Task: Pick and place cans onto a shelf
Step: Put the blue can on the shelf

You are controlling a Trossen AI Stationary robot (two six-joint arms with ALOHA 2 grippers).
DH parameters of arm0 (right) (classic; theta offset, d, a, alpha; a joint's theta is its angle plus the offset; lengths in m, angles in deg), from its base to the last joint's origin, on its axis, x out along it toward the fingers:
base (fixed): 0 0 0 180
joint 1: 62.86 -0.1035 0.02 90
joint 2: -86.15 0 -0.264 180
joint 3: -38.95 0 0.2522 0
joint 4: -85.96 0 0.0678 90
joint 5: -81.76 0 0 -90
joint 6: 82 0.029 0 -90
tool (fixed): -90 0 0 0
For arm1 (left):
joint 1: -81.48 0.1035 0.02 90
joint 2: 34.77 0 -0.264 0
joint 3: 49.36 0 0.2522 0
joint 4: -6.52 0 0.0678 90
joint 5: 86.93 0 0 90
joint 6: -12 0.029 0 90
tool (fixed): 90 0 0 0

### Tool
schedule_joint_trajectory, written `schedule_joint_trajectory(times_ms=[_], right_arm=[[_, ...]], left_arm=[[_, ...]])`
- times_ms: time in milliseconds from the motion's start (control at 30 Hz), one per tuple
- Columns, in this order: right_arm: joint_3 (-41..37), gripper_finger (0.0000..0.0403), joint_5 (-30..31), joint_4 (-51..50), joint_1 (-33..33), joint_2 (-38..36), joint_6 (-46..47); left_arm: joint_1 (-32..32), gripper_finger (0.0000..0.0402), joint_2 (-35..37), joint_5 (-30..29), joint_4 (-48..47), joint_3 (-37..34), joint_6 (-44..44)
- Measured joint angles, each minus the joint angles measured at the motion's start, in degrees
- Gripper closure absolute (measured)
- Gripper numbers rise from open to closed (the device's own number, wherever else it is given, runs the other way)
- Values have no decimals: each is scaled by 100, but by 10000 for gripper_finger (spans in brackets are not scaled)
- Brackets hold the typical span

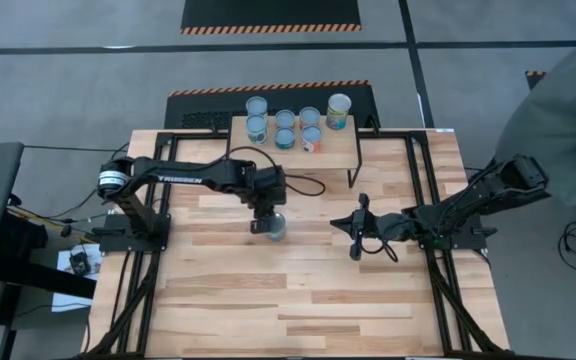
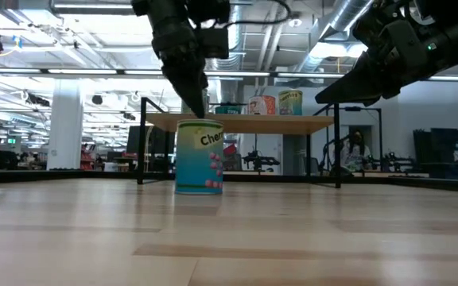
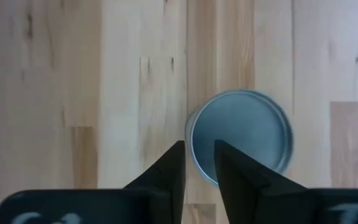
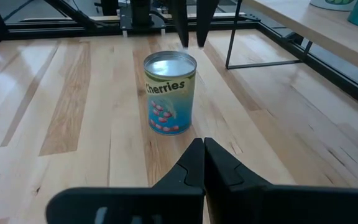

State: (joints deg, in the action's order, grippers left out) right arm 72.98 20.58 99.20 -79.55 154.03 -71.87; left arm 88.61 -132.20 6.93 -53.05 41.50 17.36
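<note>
A small blue-labelled cherries can (image 2: 199,156) with a shiny round top stands upright on the plank tabletop (image 1: 298,290), directly beneath the left gripper (image 2: 203,106); its fingers narrowly parted, holding nothing; the right gripper (image 1: 357,229) waits closed, nearby.

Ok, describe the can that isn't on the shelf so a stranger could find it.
Start at the shelf on the table's far edge, where seven cans stand. Come toward the table's middle: one can stands alone, upright, under the left gripper. Its blue-green label reads Cherries; no other can is on the tabletop.
</note>
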Motion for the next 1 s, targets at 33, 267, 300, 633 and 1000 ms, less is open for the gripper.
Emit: schedule_joint_trajectory(times_ms=[33, 267, 300, 633, 1000], right_arm=[[0, 388, 0, 3, 0, 0, 0], [0, 388, -2, -23, 0, 0, -4], [0, 388, -2, -58, 0, 0, -4], [-4, 388, -4, -70, 7, 138, -9], [519, 380, -189, 756, 145, 931, -452]], left_arm=[[0, 327, 67, 0, 4, 2, 0], [-30, 324, 701, -33, 6, -3, 63], [-65, 325, 821, -53, 44, -48, 140], [-693, 377, 2371, 28, 2126, -1914, 232], [-1056, 396, 4533, -137, 5087, -4497, -141]])
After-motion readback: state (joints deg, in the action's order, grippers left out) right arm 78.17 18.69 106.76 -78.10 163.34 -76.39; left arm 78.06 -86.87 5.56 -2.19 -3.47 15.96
